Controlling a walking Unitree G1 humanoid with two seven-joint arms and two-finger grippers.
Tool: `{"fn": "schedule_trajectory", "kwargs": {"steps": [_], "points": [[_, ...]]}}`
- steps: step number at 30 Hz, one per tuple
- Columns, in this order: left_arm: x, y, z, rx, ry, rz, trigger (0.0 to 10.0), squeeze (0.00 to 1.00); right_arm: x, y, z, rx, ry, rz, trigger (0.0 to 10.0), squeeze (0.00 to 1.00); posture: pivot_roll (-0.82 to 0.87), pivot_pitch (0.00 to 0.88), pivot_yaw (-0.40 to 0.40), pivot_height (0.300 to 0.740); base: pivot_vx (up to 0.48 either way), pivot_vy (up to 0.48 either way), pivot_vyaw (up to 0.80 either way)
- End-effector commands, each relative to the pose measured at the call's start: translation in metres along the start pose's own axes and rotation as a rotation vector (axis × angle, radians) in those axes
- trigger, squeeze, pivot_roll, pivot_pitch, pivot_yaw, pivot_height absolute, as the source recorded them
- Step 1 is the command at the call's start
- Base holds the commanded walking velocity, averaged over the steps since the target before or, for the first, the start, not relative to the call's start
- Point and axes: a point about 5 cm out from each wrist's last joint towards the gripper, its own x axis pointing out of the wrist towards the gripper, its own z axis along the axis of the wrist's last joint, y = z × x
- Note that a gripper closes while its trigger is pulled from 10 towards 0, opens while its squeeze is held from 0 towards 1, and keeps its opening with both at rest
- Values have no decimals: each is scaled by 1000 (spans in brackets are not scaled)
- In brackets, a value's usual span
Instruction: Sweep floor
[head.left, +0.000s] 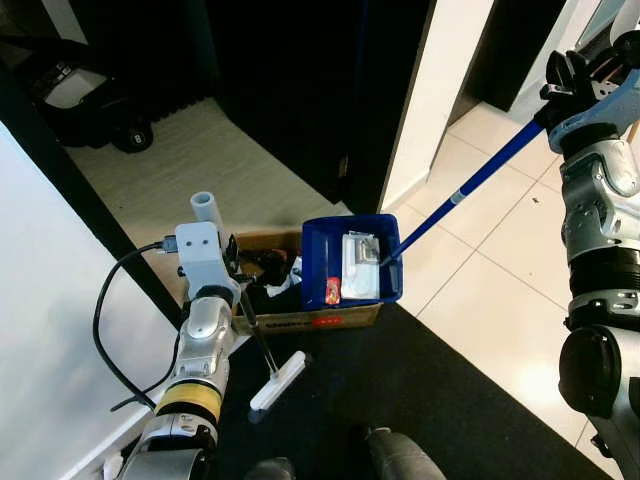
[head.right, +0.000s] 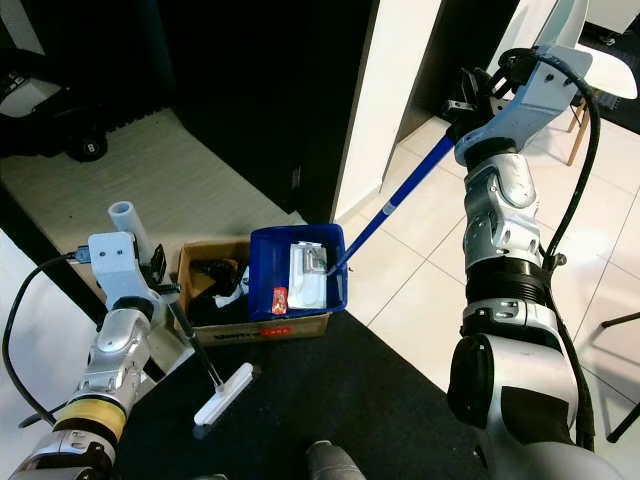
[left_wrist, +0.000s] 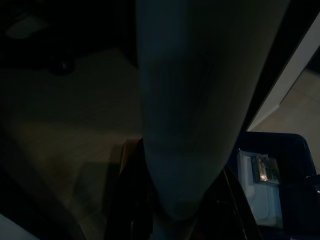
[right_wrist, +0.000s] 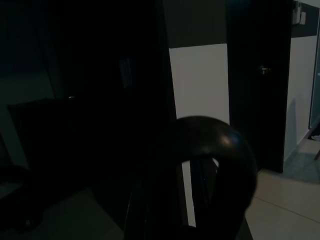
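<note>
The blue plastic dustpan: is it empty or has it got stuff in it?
Not empty. The blue plastic dustpan holds a white packet and a small red wrapper, above the cardboard box.

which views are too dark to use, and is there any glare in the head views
Left wrist view: very dim, a blurred pale shaft up close, blue plastic dustpan faintly visible. Right wrist view: mostly black, with a lit white wall and pale floor tiles visible. Left eye view: sharp, mild glare on the glossy white floor tiles.
</note>
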Motion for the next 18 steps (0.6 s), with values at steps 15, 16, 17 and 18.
{"fn": "schedule_trajectory", "kwargs": {"steps": [15,16,17,18], "points": [[0,-6,6,-19,-41,-12,10000,0,4,0,13,17,-75,-8,10000,0,9,54,-37,740,320,0,0],[0,-6,6,-19,-41,-12,10000,0,4,0,13,17,-75,-8,10000,0,9,54,-37,740,319,0,0],[0,-6,6,-19,-41,-12,10000,0,4,0,13,17,-75,-8,10000,0,9,54,-37,740,319,0,0],[0,-5,6,-18,-41,-9,10000,0,4,0,12,17,-73,-6,10000,0,10,55,-41,740,289,0,0]]}}
